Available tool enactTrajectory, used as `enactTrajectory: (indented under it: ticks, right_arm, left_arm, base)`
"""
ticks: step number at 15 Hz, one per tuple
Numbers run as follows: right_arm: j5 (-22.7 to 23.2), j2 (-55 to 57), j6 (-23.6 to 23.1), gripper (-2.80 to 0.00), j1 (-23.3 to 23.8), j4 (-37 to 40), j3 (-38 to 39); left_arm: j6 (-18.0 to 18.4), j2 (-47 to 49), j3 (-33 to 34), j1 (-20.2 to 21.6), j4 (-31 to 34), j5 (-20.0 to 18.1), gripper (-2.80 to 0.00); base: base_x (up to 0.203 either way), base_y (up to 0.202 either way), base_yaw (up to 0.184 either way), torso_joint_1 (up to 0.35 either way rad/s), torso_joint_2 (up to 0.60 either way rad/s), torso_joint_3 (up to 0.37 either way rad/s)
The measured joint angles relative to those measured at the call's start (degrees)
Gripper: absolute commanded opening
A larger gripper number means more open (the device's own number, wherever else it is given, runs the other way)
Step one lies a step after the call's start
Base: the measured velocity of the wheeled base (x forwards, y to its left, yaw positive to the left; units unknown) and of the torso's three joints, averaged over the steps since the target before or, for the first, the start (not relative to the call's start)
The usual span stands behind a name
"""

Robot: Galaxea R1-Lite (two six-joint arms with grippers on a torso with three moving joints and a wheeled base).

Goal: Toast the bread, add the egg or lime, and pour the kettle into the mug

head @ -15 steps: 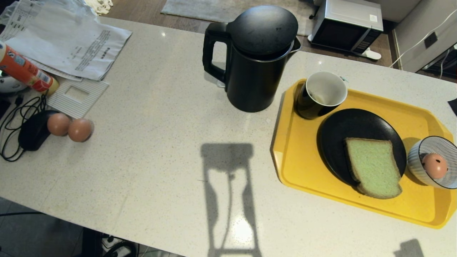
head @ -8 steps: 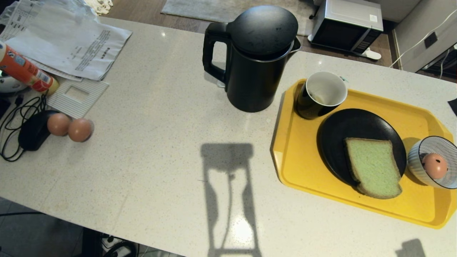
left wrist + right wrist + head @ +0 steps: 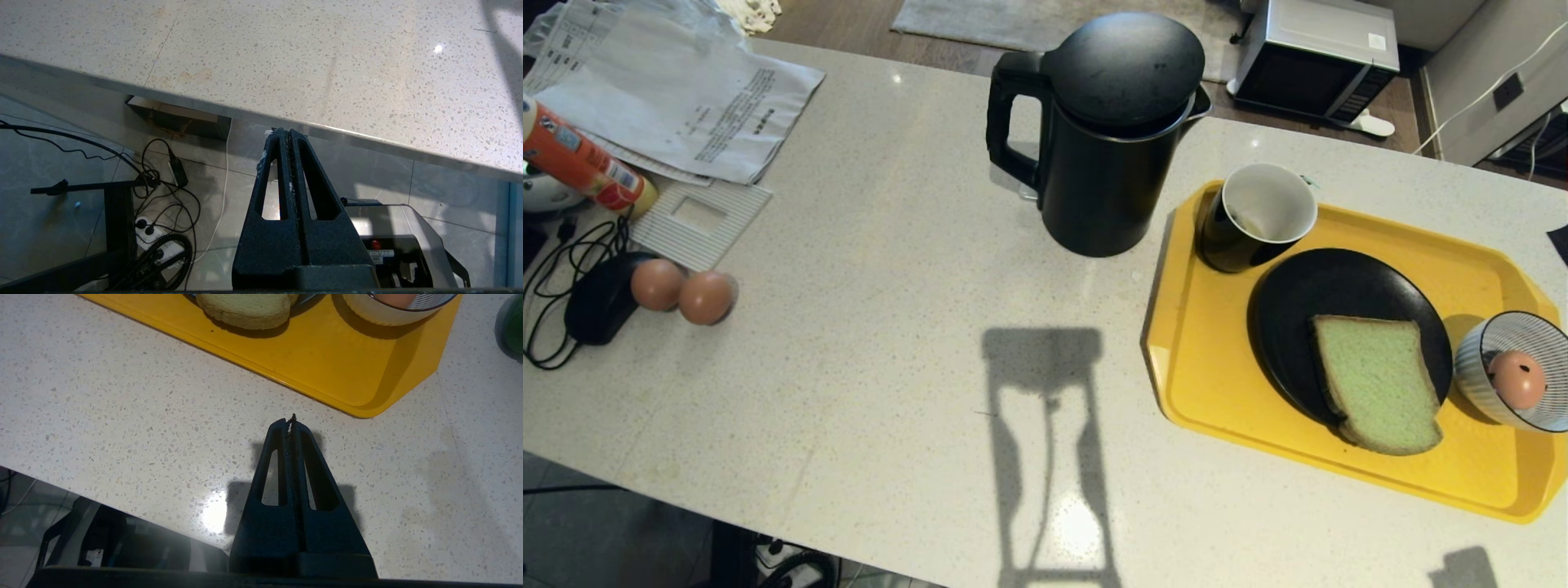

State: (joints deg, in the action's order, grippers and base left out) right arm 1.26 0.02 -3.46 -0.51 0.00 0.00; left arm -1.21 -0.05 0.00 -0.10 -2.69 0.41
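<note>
On the pale speckled stone counter (image 3: 866, 367), well clear of both grippers, the task's things are set out. Toward the far edge a tall matte black kettle (image 3: 1104, 131) is seen, jug-shaped, with a round lid and a thick loop handle turned to the left. Just to its right a yellow plastic tray (image 3: 1209, 359) with raised rim is laid. At the tray's far left corner a cylindrical mug (image 3: 1254, 216), glossy black outside and white inside, is stood. Beside it a round black plate (image 3: 1307, 302) is placed, and on it a thick square slice of pale green bread (image 3: 1376, 384) with a thin brown crust is rested, its near end overhanging the plate. At the tray's right side a pinkish egg (image 3: 1516, 378) is held in a blue-striped white bowl (image 3: 1474, 359). A dark green rounded shape is glimpsed at the edge of the right wrist view; whether it is the lime cannot be told.

The right gripper (image 3: 291, 421) is held above bare counter just short of the tray's near corner, its black fingers pressed together, nothing pinched. The left gripper (image 3: 288, 132) is held beyond the counter's near edge, over the floor, likewise pressed together and empty.
</note>
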Motion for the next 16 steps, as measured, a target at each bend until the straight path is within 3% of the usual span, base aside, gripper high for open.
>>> enactTrajectory:
  ticks: [16]
  right_arm:
    - [0.1,0.0,-0.5,-2.8,0.0,0.0,0.0]
  left_arm:
    - [0.0,0.0,0.0,0.0,0.0,0.0,-2.8]
  base:
    - [0.0,0.0,0.0,0.0,0.0,0.0]
